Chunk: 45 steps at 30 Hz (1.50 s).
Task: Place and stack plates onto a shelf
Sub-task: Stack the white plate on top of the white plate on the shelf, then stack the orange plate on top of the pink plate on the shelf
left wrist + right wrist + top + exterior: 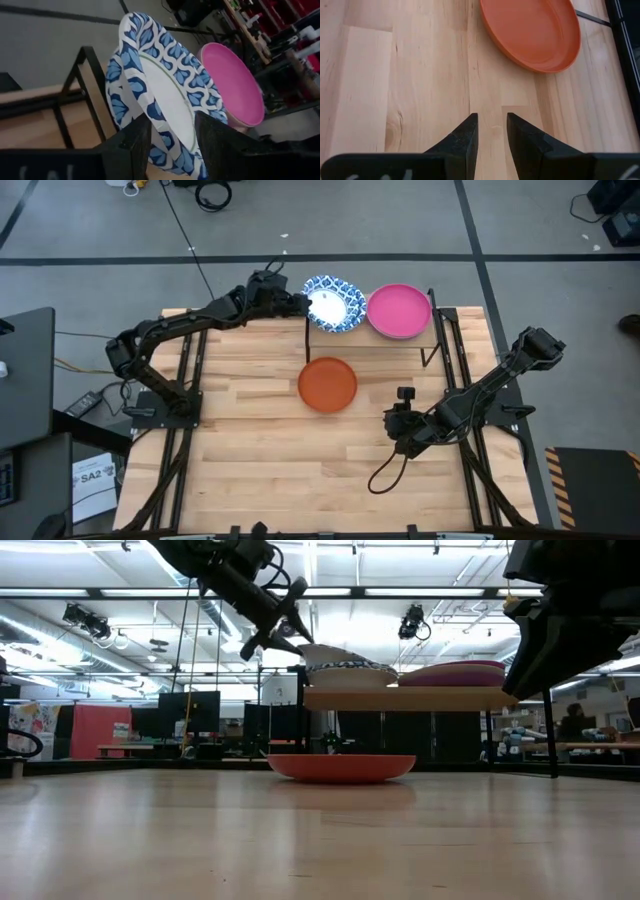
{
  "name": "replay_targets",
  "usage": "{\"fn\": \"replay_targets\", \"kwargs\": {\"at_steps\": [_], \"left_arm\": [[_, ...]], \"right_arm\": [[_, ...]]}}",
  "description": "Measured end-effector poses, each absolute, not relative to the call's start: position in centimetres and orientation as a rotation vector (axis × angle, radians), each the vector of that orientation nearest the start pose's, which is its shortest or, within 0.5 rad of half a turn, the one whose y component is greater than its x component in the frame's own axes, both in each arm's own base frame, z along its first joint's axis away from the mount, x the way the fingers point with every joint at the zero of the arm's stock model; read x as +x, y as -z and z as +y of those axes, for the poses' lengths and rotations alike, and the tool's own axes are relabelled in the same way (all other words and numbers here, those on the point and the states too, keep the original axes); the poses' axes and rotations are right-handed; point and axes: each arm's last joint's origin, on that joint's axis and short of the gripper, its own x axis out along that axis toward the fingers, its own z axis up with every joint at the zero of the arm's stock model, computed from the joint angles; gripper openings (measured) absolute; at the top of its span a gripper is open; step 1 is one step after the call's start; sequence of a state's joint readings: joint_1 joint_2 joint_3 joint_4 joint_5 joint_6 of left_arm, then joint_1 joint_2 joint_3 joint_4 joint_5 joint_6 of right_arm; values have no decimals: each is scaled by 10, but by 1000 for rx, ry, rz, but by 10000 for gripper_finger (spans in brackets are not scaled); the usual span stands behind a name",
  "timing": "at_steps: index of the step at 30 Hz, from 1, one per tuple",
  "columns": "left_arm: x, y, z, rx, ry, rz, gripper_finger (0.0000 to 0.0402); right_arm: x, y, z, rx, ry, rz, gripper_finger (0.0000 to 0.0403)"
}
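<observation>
Your blue-rimmed plate (165,95) is tilted above another one on the shelf (400,698) at the bench's far edge, its rim running between your left gripper (172,140)'s fingers. Those fingers are spread, one on each side of the rim; contact is hard to judge. The pink plate (399,311) lies just beside it on the shelf. The orange plate (327,384) rests mid-bench, ahead of your right gripper (492,127), which hangs part-spread, holding nothing. The shelf's legs are partly hidden.
</observation>
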<state>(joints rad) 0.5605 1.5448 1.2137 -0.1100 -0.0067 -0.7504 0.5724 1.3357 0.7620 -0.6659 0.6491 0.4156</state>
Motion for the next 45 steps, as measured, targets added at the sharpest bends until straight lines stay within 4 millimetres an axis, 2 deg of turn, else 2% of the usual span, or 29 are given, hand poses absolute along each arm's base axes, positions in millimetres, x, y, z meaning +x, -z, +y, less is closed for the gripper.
{"fn": "replay_targets", "kwargs": {"at_steps": [11, 16, 23, 27, 35, 40, 45], "left_arm": [[289, -296, 193, -842, -746, 284, 156], [284, -305, 194, -830, -746, 240, 156], [281, -309, 193, -815, -786, 226, 155], [282, -301, 197, -787, -894, 234, 155], [288, -283, 191, -800, -881, 367, 155], [287, -289, 191, -771, -874, 344, 155], [278, -306, 188, -759, -861, 280, 155]], "right_arm": [[200, -192, 108, -331, 270, 962, 109], [200, -192, 108, -331, 270, 962, 109], [200, -192, 108, -325, 268, 955, 109], [201, -192, 109, -318, 267, 946, 109], [202, -193, 109, -315, 266, 941, 109], [202, -193, 109, -310, 265, 936, 109], [203, -193, 110, -305, 261, 933, 109]]}}
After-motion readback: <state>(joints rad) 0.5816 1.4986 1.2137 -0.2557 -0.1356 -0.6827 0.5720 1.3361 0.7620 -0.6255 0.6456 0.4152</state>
